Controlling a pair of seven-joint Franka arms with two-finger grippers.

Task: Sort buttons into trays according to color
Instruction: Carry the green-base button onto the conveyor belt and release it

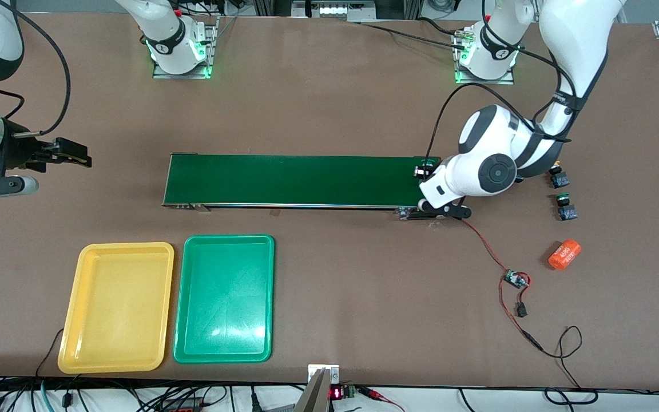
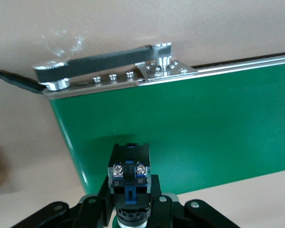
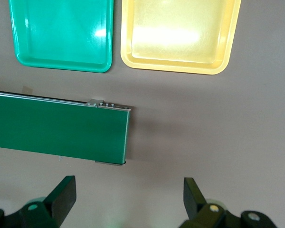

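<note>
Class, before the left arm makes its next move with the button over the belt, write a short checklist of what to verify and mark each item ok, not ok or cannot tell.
1. Left end effector shut on a button: ok.
2. Button over the conveyor belt, at the left arm's end: ok.
3. Held button's cap color: cannot tell.
4. Right end effector open, waiting off the belt's other end: ok.
5. Yellow tray and green tray side by side, holding nothing: ok.
6. Two buttons waiting on the table: ok.
</note>
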